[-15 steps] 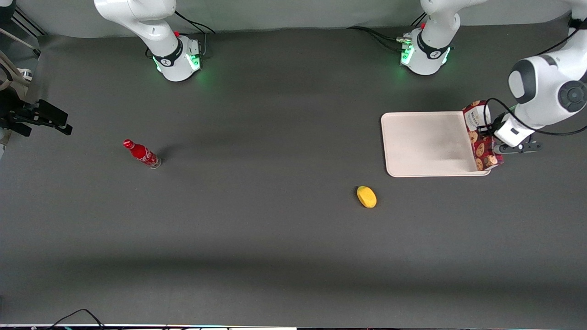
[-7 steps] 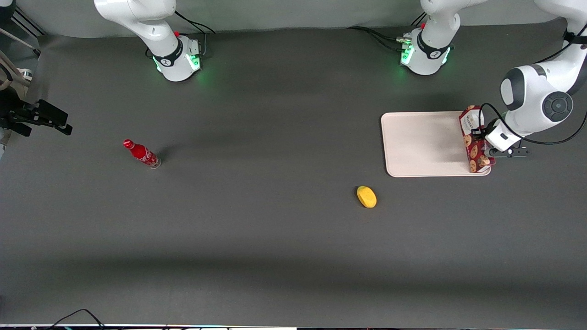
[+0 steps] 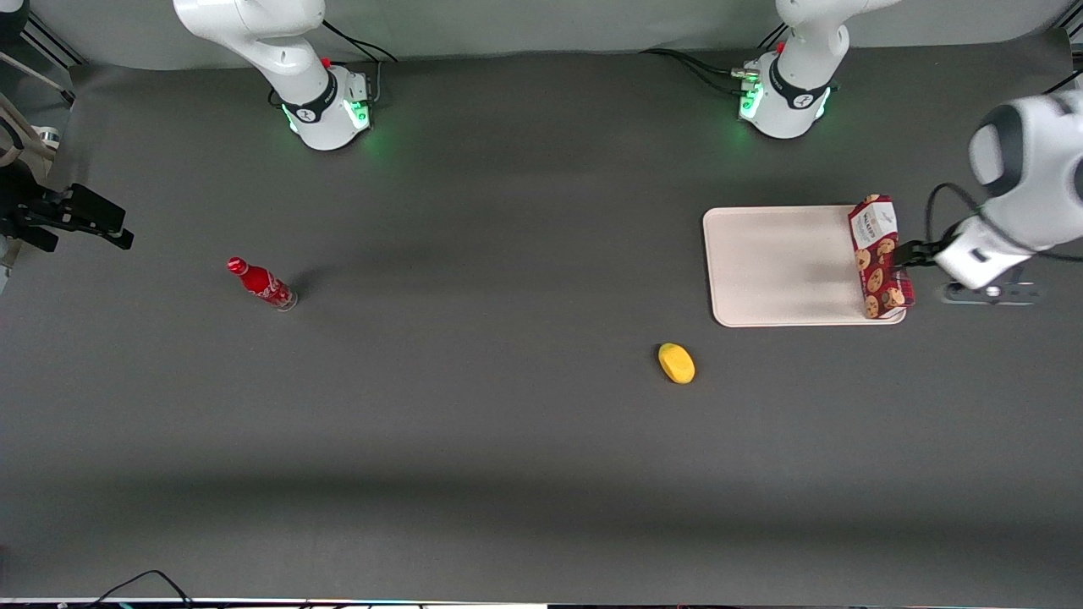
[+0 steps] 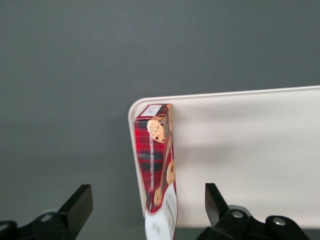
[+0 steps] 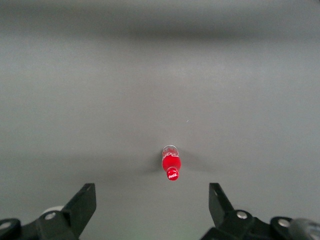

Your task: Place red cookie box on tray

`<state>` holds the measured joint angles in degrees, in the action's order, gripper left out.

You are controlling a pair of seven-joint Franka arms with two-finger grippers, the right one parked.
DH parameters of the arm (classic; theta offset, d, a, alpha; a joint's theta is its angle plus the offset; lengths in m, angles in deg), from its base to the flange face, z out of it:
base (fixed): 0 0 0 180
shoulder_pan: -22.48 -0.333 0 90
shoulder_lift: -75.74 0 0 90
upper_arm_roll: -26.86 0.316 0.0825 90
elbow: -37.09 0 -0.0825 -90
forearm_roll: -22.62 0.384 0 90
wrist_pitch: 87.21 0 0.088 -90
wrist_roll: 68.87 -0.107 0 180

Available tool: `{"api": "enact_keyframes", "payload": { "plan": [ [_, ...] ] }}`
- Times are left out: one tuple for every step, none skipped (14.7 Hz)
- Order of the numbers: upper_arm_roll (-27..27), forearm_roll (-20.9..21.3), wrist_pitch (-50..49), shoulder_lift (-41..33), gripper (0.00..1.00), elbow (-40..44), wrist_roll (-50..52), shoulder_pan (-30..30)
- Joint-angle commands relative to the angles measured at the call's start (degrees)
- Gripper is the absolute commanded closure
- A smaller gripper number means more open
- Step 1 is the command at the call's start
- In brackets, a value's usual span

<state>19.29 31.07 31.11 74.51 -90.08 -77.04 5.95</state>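
The red cookie box (image 3: 880, 258) rests on its long narrow side on the cream tray (image 3: 778, 262), along the tray's edge toward the working arm's end of the table. Its white label end points away from the front camera. My left gripper (image 3: 912, 253) hovers just off that tray edge, beside the box, open and holding nothing. In the left wrist view the box (image 4: 155, 160) stands at the rim of the tray (image 4: 250, 150), and the gripper (image 4: 147, 207) is spread wide with clear gaps between the box and each fingertip.
A yellow rounded object (image 3: 676, 363) lies on the dark mat nearer the front camera than the tray. A small red bottle (image 3: 262, 285) stands toward the parked arm's end of the table. The two arm bases (image 3: 783, 93) sit along the table's back edge.
The gripper has let go of the box and drawn back from the tray toward the working arm's end. The box has settled along the tray's edge.
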Motion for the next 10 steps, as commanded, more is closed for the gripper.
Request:
{"api": "enact_keyframes", "payload": {
  "plan": [
    [-2.7,-3.2,-18.6,0.0,0.0,19.5,0.6,0.2],
    [-2.7,-6.6,-21.7,0.2,0.0,23.8,1.1,0.2],
    [-2.7,-8.7,-24.0,0.1,0.0,26.9,1.6,0.2],
    [-2.8,-9.3,-26.3,0.1,0.0,29.7,2.4,0.2],
    [-3.2,-9.3,-29.1,0.1,0.0,32.6,3.4,0.2],
    [-3.4,-9.9,-31.5,0.1,0.0,35.0,4.3,0.2],
    [-3.7,-10.3,-33.2,0.2,0.0,36.8,4.5,0.3],
    [-4.3,-10.4,-33.7,0.2,0.0,37.5,4.7,0.2],
    [-5.0,-10.4,-33.6,0.3,0.0,37.5,5.6,0.2],
    [-5.1,-10.3,-33.5,0.5,0.0,37.4,6.6,0.3]
  ]
}}
